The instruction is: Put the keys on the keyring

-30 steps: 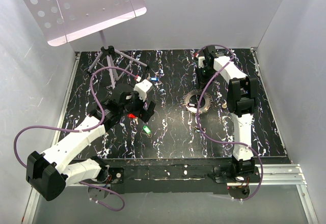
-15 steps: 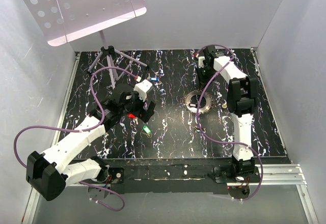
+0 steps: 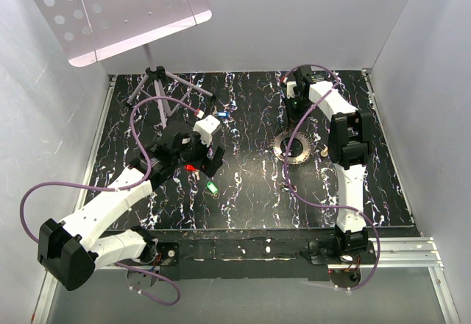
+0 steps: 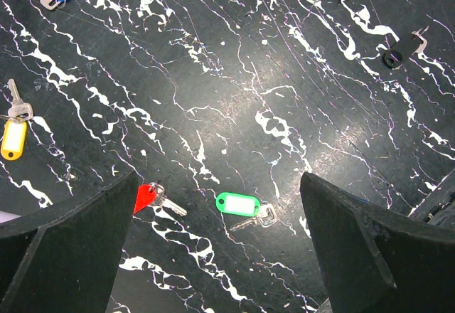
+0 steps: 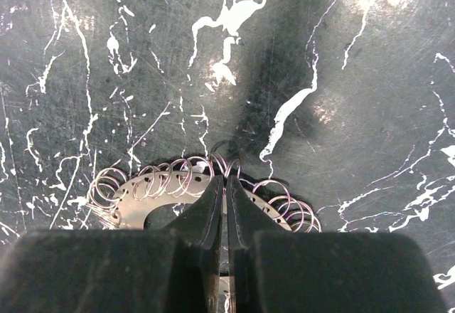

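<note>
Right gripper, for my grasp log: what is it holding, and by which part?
The right gripper pinches the keyring at its looped outer rim.

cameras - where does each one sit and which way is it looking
Top external: fixed above and behind the robot, looking down on the table; the left arm and right arm show.
Left wrist: on the left arm, looking down past the open left gripper at the green key.
Right wrist: looking down its right gripper, shut on the keyring.
Shared: all three show the keyring.
</note>
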You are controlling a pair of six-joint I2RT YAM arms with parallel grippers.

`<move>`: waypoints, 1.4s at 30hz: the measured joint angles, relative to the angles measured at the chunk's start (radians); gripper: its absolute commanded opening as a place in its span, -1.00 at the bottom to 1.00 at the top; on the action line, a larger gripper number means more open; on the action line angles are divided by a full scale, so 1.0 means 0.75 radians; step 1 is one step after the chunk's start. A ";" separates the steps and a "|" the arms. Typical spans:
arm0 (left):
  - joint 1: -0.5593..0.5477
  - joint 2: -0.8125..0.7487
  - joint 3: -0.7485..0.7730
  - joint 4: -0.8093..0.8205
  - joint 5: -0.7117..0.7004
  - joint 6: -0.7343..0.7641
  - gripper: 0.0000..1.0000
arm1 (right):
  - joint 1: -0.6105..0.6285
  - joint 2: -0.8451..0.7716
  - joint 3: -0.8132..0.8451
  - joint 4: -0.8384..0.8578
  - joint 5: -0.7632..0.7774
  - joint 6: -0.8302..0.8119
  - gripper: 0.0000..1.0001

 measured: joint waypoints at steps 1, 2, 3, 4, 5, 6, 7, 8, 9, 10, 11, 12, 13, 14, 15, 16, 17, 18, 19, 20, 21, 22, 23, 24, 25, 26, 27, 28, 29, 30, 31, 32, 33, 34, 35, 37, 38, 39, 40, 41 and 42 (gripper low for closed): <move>0.000 0.000 0.000 0.000 0.000 0.000 0.96 | 0.000 -0.002 -0.002 0.002 -0.005 -0.001 -0.88; 0.000 0.000 0.000 0.000 0.000 0.000 0.96 | -0.001 -0.005 -0.008 0.006 -0.016 0.000 -0.88; 0.000 0.000 0.000 0.000 0.000 0.000 0.96 | -0.003 -0.012 -0.021 0.015 -0.032 0.000 -0.89; 0.000 0.000 0.000 0.000 0.000 0.000 0.96 | -0.005 -0.019 -0.033 0.017 -0.052 0.001 -0.89; 0.000 0.000 0.000 0.000 0.000 0.000 0.96 | -0.007 -0.025 -0.040 0.021 -0.069 0.001 -0.89; 0.000 0.000 0.000 0.000 0.000 0.000 0.96 | -0.008 -0.030 -0.047 0.023 -0.094 0.001 -0.89; 0.000 0.000 0.000 0.000 0.000 0.000 0.96 | -0.008 -0.034 -0.051 0.028 -0.115 0.001 -0.89; 0.000 0.000 0.000 0.000 0.000 0.000 0.97 | -0.008 -0.035 -0.053 0.031 -0.131 0.001 -0.88; 0.000 0.000 0.000 0.000 0.000 0.000 0.96 | -0.008 -0.037 -0.054 0.033 -0.145 0.001 -0.86; 0.000 0.000 0.000 0.000 0.000 0.000 0.96 | -0.008 -0.037 -0.056 0.035 -0.153 0.000 -0.83; 0.000 0.000 0.000 0.000 0.000 0.000 0.97 | -0.008 -0.037 -0.057 0.037 -0.157 0.000 -0.79; 0.000 0.000 0.000 0.000 0.000 0.000 0.96 | -0.008 -0.037 -0.060 0.038 -0.160 -0.001 -0.77; 0.000 0.000 0.000 0.000 0.000 0.000 0.96 | -0.008 -0.037 -0.060 0.039 -0.159 -0.001 -0.75; 0.000 0.000 0.000 0.000 0.000 0.000 0.96 | -0.009 -0.037 -0.060 0.039 -0.158 0.000 -0.74; 0.000 0.000 0.000 0.000 0.000 0.000 0.96 | -0.009 -0.037 -0.060 0.040 -0.154 -0.001 -0.73; 0.000 0.000 0.000 0.000 0.000 0.000 0.96 | -0.009 -0.037 -0.060 0.041 -0.149 -0.001 -0.71; 0.000 0.000 0.000 0.000 0.000 0.000 0.96 | -0.009 -0.037 -0.060 0.041 -0.143 -0.001 -0.70; 0.000 0.000 0.000 0.000 0.000 0.000 0.96 | -0.009 -0.037 -0.060 0.041 -0.137 -0.001 -0.68; 0.000 0.000 0.000 0.000 0.000 0.000 0.96 | -0.009 -0.037 -0.061 0.041 -0.132 -0.001 -0.67; 0.000 0.000 0.000 0.000 0.000 0.000 0.97 | -0.010 -0.037 -0.061 0.042 -0.127 -0.001 -0.65; 0.000 0.000 0.000 0.000 0.000 0.000 0.96 | -0.010 -0.037 -0.061 0.042 -0.123 -0.001 -0.65; 0.000 0.000 0.000 0.000 0.000 0.000 0.96 | -0.012 -0.037 -0.061 0.042 -0.118 -0.001 -0.64; 0.000 0.000 0.000 0.000 0.000 0.000 0.96 | -0.013 -0.037 -0.061 0.043 -0.116 -0.001 -0.65; 0.000 0.000 0.000 0.000 0.000 0.000 0.96 | -0.013 -0.037 -0.061 0.043 -0.114 -0.001 -0.64; 0.000 0.000 0.000 0.000 0.000 0.000 0.96 | -0.015 -0.037 -0.061 0.044 -0.114 -0.001 -0.63; 0.000 0.000 0.000 0.000 0.000 0.000 0.96 | -0.016 -0.037 -0.061 0.045 -0.113 -0.001 -0.63; 0.000 0.000 0.000 0.000 0.000 0.000 0.96 | -0.017 -0.037 -0.061 0.045 -0.113 -0.001 -0.61; 0.000 0.000 0.000 0.000 0.000 0.000 0.96 | -0.017 -0.037 -0.061 0.045 -0.114 -0.001 -0.60; 0.001 0.000 0.000 0.000 0.000 0.000 0.97 | -0.018 -0.037 -0.061 0.045 -0.114 -0.001 -0.58; 0.001 0.000 0.000 0.000 0.000 0.000 0.96 | -0.018 -0.037 -0.061 0.045 -0.114 -0.001 -0.55; 0.001 0.000 0.000 0.000 0.000 0.000 0.96 | -0.018 -0.037 -0.061 0.045 -0.114 0.000 -0.52; 0.001 0.000 0.000 0.000 0.000 0.000 0.96 | -0.019 -0.037 -0.061 0.045 -0.115 0.001 -0.49; 0.001 0.000 0.000 0.000 0.000 0.000 0.96 | -0.019 -0.037 -0.061 0.045 -0.115 0.001 -0.47; 0.001 0.000 0.000 0.000 0.000 0.000 0.96 | -0.020 -0.037 -0.061 0.045 -0.115 0.003 -0.46; 0.001 0.000 0.000 0.000 0.000 0.000 0.96 | -0.023 -0.037 -0.061 0.045 -0.116 0.004 -0.41; 0.001 0.000 0.000 0.000 0.000 0.000 0.97 | -0.026 -0.037 -0.061 0.045 -0.125 0.008 -0.39; 0.001 0.000 0.000 0.000 0.001 0.000 0.96 | -0.029 -0.037 -0.061 0.045 -0.129 0.010 -0.38; 0.001 0.000 0.000 0.000 0.000 0.000 0.96 | -0.033 -0.037 -0.061 0.045 -0.135 0.011 -0.38; 0.001 0.000 0.000 0.000 0.000 0.000 0.96 | -0.038 -0.037 -0.061 0.045 -0.138 0.013 -0.38; 0.001 0.000 0.000 0.000 0.000 0.000 0.96 | -0.044 -0.037 -0.061 0.045 -0.143 0.015 -0.38; 0.001 0.000 0.000 0.000 0.000 0.000 0.96 | -0.049 -0.037 -0.061 0.045 -0.147 0.017 -0.38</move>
